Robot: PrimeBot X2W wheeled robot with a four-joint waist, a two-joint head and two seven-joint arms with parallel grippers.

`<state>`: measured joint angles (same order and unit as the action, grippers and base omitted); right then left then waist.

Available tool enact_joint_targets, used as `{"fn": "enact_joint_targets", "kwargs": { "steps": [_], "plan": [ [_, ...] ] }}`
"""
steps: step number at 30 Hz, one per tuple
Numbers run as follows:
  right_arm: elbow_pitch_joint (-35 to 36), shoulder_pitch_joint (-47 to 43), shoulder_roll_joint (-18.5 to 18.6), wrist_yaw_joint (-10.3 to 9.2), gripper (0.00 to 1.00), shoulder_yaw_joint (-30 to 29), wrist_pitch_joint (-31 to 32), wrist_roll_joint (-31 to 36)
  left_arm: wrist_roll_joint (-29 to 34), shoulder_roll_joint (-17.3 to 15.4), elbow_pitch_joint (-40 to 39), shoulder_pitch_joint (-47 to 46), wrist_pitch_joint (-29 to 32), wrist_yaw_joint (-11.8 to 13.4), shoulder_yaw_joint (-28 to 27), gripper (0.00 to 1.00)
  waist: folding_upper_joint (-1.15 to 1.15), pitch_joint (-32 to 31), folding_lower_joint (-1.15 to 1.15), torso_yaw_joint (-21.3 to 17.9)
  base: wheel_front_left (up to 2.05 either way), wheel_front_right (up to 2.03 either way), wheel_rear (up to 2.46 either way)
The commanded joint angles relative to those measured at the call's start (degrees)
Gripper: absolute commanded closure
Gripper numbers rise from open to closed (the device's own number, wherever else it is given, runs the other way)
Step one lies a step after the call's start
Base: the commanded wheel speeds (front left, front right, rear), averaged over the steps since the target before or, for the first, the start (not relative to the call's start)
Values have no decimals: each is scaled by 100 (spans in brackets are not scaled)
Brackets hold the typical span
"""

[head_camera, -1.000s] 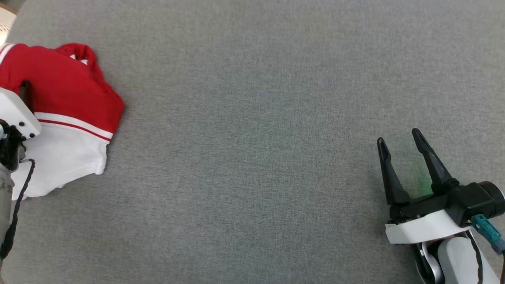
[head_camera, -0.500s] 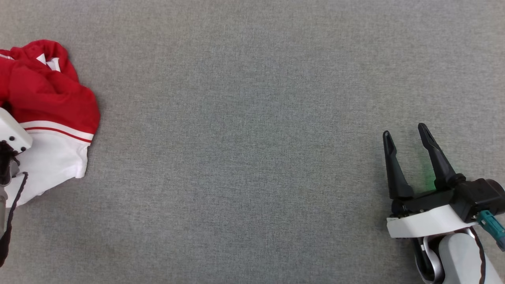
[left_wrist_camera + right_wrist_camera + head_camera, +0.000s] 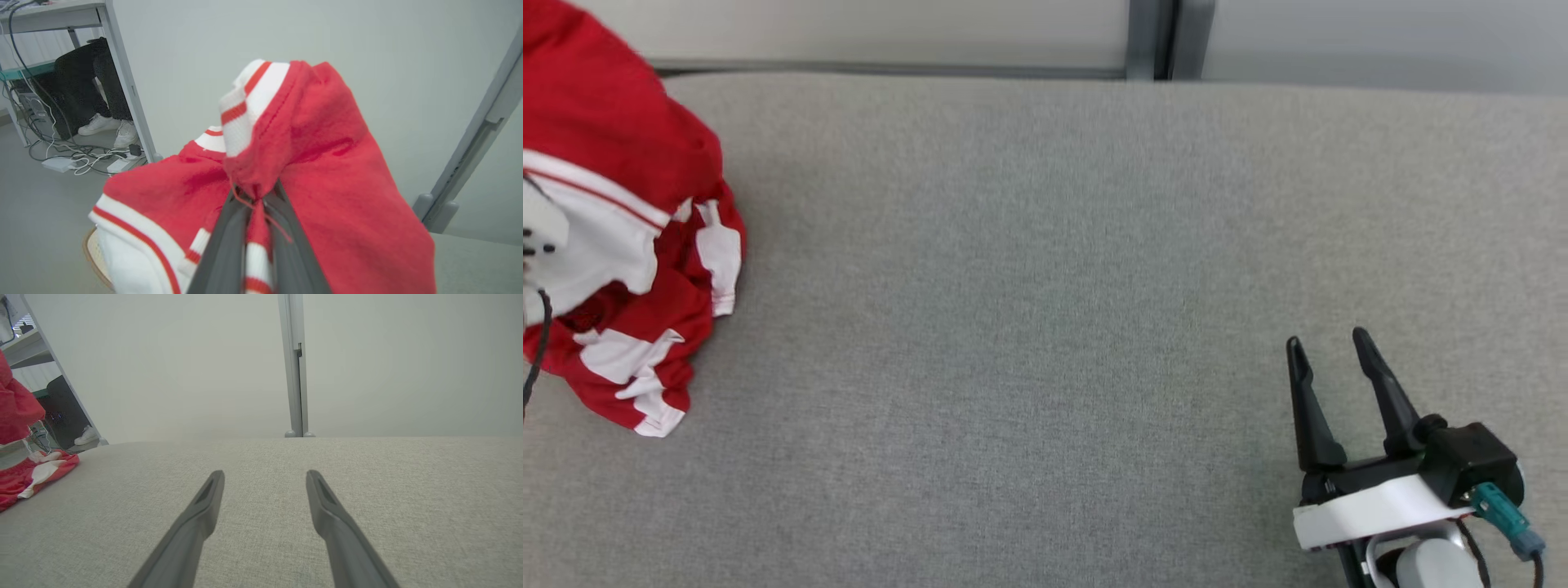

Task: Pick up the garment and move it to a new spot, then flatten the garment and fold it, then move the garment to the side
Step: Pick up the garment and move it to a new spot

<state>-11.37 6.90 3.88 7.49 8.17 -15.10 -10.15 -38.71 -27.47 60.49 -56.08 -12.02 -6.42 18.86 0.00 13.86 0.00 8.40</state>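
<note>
Red-and-white garment (image 3: pixel 645 163) is hanging at left, clamped in the left gripper (image 3: pixel 257 196), right gripper (image 3: pixel 1327 343) gaping empty; step 1 likely needs carrying it rightward.

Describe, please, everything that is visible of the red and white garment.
The garment is soft and knit-looking, red with white panels and striped trim. It is crumpled, not flat. The left pincer is shut on a bunched fold near a striped edge and holds it up, so cloth drapes around the fingers. Its lower end rests heaped on the grey surface, at the robot's left.
</note>
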Motion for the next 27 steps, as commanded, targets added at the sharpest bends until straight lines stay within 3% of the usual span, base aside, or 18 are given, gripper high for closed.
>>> {"fn": "enact_joint_targets", "kwargs": {
  "steps": [1, 7, 10, 18, 23, 27],
  "plan": [
    [-11, -81, -24, 1, 0, 22, -8, -45, 40, -25, -219, -123, 27, -32, 44, 100, 0, -481, 0, -68, 0, 0, 0],
    [-18, -229, -80, 1, 0, 141, -8, -96, -50, 88, -1339, -88, 406, -93, 300, 100, 0, -945, 0, -434, 0, 0, 0],
    [8, -245, -86, 1, 0, 234, -8, -194, -95, 120, -2125, 129, 696, -93, 445, 100, 0, -1117, 0, -840, 0, 0, 0],
    [18, -348, -91, 1, 0, 245, -8, -345, -315, 492, -3859, 831, 1505, 282, 786, 100, 0, -1242, 0, -2135, 0, 0, 0],
    [70, -378, -94, 1, 0, 134, -8, -402, 31, 711, -4176, 1164, 1743, 489, 1324, 100, 0, -1026, 0, -2769, 0, 0, 0],
    [95, -359, -96, 1, 0, 144, -8, -448, 423, 979, -3781, 1271, 1756, 555, 1848, 100, 0, -692, 0, -3035, 0, 0, 0]
  ]
}}
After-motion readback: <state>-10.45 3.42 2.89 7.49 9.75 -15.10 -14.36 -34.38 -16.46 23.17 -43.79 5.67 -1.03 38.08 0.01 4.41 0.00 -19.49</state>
